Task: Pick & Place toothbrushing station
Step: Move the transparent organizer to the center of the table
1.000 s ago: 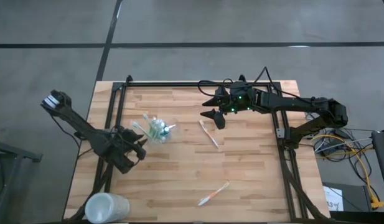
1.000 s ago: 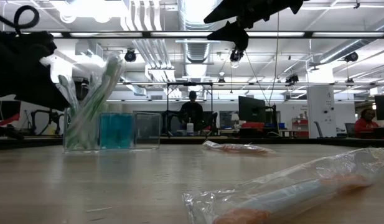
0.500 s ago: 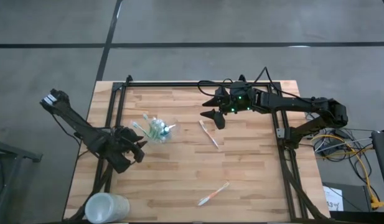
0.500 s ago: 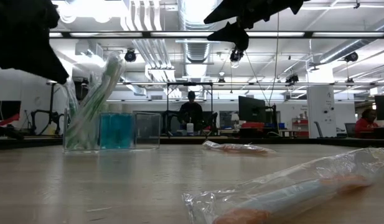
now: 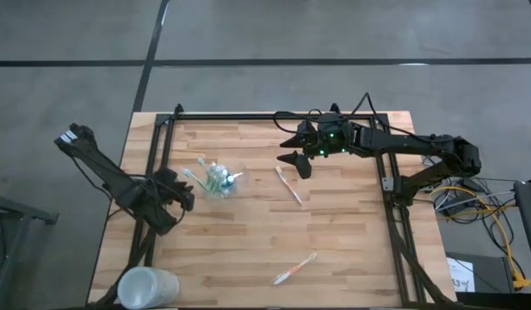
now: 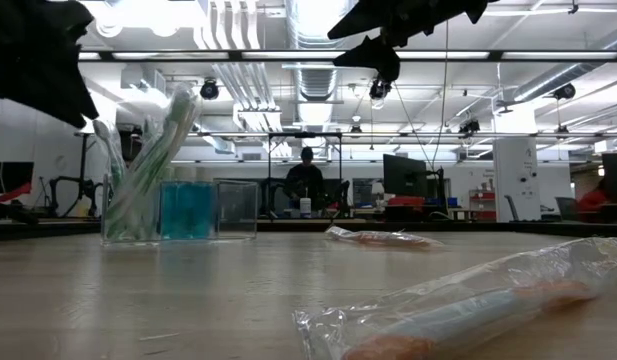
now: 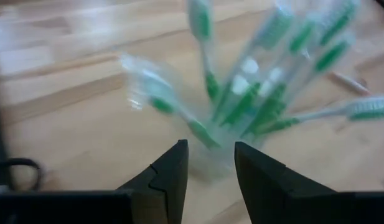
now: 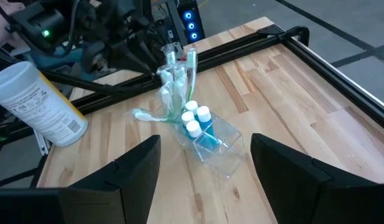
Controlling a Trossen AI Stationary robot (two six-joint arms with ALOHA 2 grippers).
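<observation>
While left gripper (image 5: 181, 191) rises, fingers apart, just left of clear toothbrush holder (image 5: 216, 179) on tabletop (image 5: 248, 241): holder light, rigid, slick, top-heavy; grasp low across walls. Right gripper (image 5: 295, 159) apart, idle over table's back middle.

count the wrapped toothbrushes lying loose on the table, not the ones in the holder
2. One wrapped toothbrush lies mid-table, just in front of the right gripper. The other lies near the table's front edge. None seems hidden.
</observation>
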